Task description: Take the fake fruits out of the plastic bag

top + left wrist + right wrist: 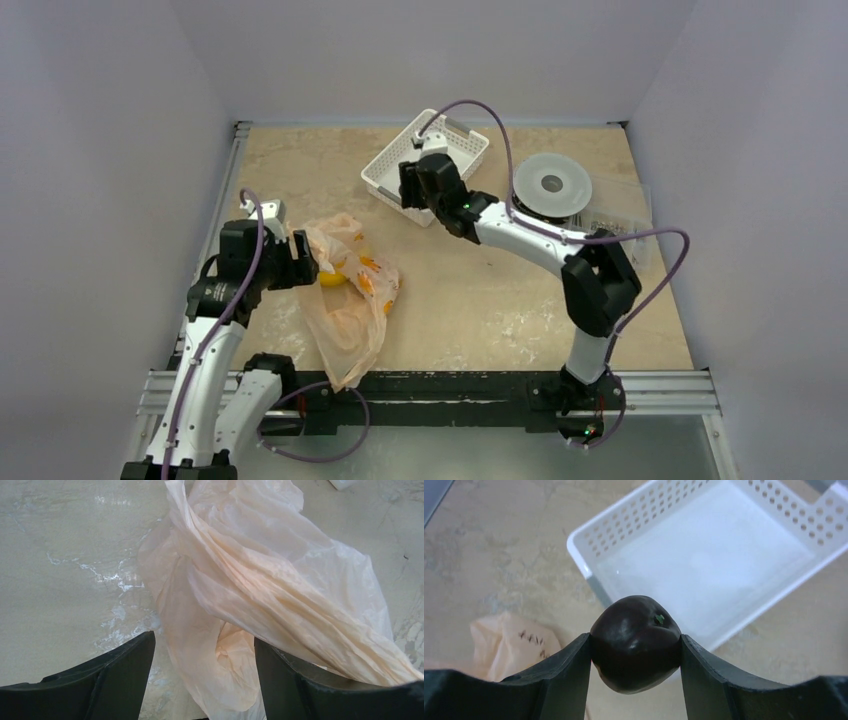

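Right gripper [635, 647] around dark fruit [631, 652], beside basket [640, 509]

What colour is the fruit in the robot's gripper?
Dark brown-maroon fruit, with a tiny green spot; clearest in the right wrist view.

Print on the plastic bag [509, 647] is illegible.

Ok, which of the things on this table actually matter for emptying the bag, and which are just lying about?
Job: plastic bag; dark maroon fruit, held in the right gripper; yellow fruit, inside the bag; white basket, likely where the fruit goes.
Lying about: grey reel.
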